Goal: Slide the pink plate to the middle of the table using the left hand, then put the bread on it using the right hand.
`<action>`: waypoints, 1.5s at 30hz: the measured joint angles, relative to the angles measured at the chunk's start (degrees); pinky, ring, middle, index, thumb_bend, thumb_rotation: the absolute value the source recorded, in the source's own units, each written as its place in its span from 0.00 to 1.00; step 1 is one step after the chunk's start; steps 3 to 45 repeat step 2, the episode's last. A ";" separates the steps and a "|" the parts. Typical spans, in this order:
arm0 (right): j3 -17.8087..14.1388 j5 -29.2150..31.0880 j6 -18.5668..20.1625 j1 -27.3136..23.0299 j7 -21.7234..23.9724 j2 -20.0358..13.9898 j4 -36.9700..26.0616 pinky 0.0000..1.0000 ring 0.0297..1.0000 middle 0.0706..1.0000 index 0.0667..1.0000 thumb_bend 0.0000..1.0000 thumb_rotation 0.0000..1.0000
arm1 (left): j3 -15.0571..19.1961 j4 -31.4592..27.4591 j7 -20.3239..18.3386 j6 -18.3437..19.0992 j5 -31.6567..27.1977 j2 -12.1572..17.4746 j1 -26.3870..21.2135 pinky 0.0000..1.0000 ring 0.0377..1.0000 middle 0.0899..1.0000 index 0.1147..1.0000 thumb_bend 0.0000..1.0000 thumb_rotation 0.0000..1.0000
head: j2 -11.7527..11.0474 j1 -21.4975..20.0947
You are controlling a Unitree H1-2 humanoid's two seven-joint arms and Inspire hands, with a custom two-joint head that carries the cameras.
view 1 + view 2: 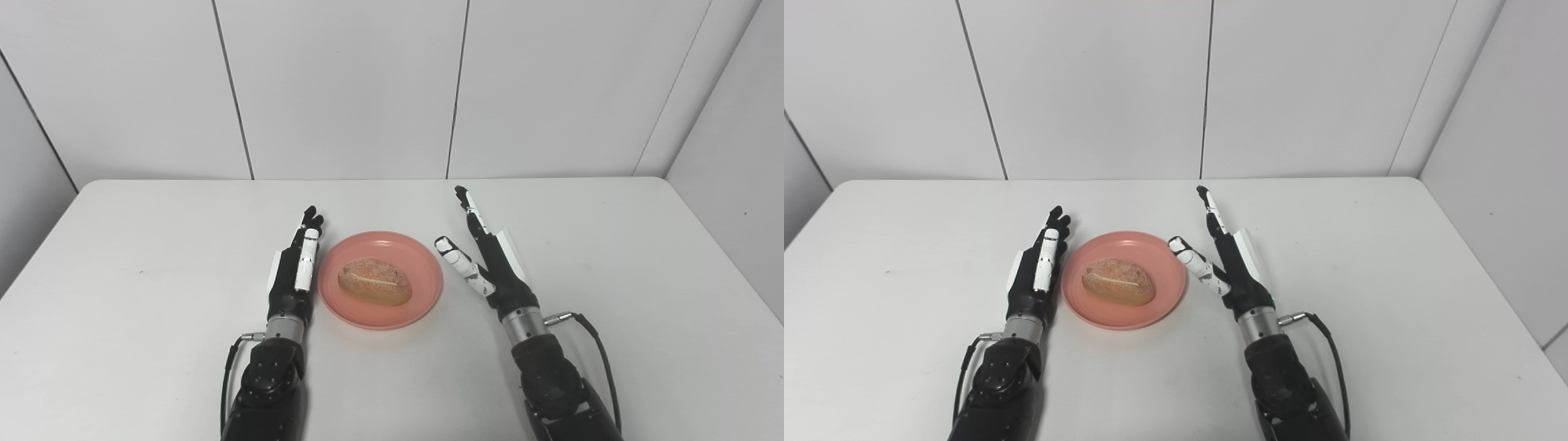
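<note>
One white worktop (184, 294) carries the pink plate (422, 291) near its middle, flanked by the left robot hand (295, 269) and right robot hand (487, 257), both spread and empty. The bread (374, 281) lies on the plate; it looks light, soft and crusty, best cupped round its sides. No writing is legible anywhere.

both head cameras look down on one table (122, 233).

- The bread (1118, 282) lies on the pink plate (1164, 300) at mid desk (1396, 306).
- The left hand (1038, 272) is just beside the plate's left rim, fingers straight, empty.
- The right hand (1228, 263) is near the right rim, fingers spread, empty.
</note>
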 measured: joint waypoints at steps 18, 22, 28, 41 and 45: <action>-1.30 3.39 -0.01 -0.01 0.85 0.83 1.73 1.00 1.00 1.00 1.00 0.70 1.00 | 0.03 -0.16 -0.38 0.00 -0.25 0.29 0.04 1.00 0.99 0.95 0.94 0.43 1.00 | 0.00 0.00; -1.30 3.39 -0.01 -0.01 0.85 0.83 1.73 1.00 1.00 1.00 1.00 0.70 1.00 | 0.03 -0.16 -0.38 0.00 -0.25 0.29 0.04 1.00 0.99 0.95 0.94 0.43 1.00 | 0.00 0.00; -1.30 3.39 -0.01 -0.01 0.85 0.83 1.73 1.00 1.00 1.00 1.00 0.70 1.00 | 0.03 -0.16 -0.38 0.00 -0.25 0.29 0.04 1.00 0.99 0.95 0.94 0.43 1.00 | 0.00 0.00; -1.30 3.39 -0.01 -0.01 0.85 0.83 1.73 1.00 1.00 1.00 1.00 0.70 1.00 | 0.03 -0.16 -0.38 0.00 -0.25 0.29 0.04 1.00 0.99 0.95 0.94 0.43 1.00 | 0.00 0.00; -1.30 3.39 -0.01 -0.01 0.85 0.83 1.73 1.00 1.00 1.00 1.00 0.70 1.00 | 0.03 -0.16 -0.38 0.00 -0.25 0.29 0.04 1.00 0.99 0.95 0.94 0.43 1.00 | 0.00 0.00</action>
